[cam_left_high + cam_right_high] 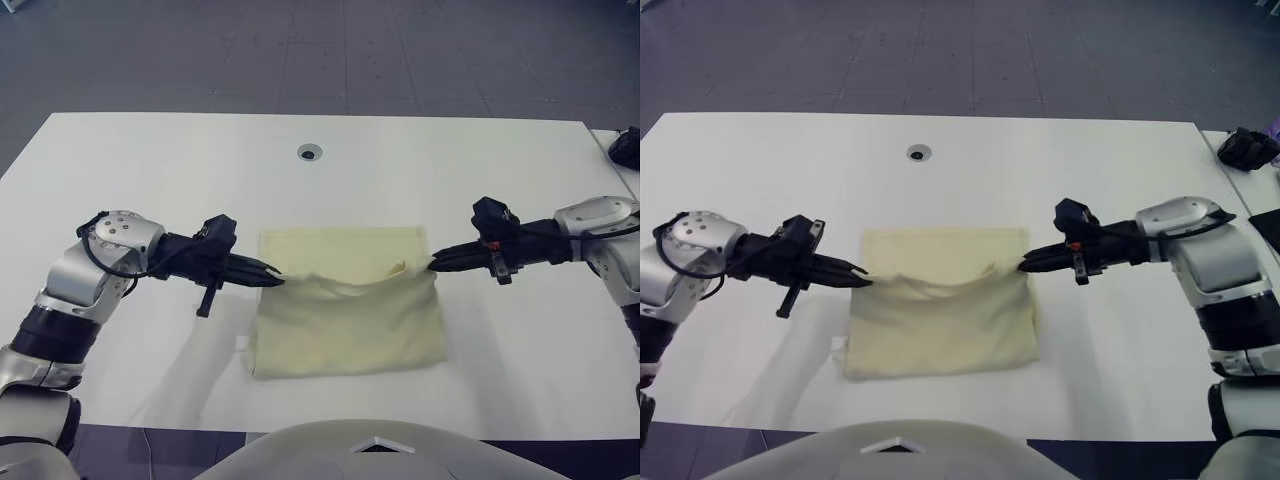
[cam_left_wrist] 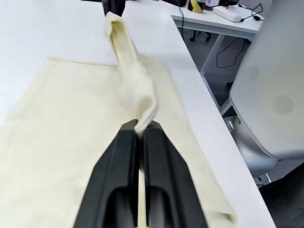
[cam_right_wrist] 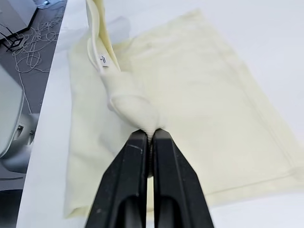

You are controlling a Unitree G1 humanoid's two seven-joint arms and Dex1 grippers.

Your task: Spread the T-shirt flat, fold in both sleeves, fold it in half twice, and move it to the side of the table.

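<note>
Bright, even light from above; the white table [image 1: 450, 170] glares softly (faint shadows only).

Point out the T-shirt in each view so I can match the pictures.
Left eye view: T-shirt on the table, toward its near edge, between left gripper and right gripper.
Right eye view: T-shirt same spot, just left of picture centre.
Left wrist view: T-shirt pinched in the left gripper, flat beyond.
Right wrist view: T-shirt pinched in the right gripper, flat beyond.
Shared landmark: the raised fold between both grippers.

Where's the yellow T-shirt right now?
In the left eye view, the T-shirt lies centred on the table, pinched each side by the left gripper and right gripper.
</note>
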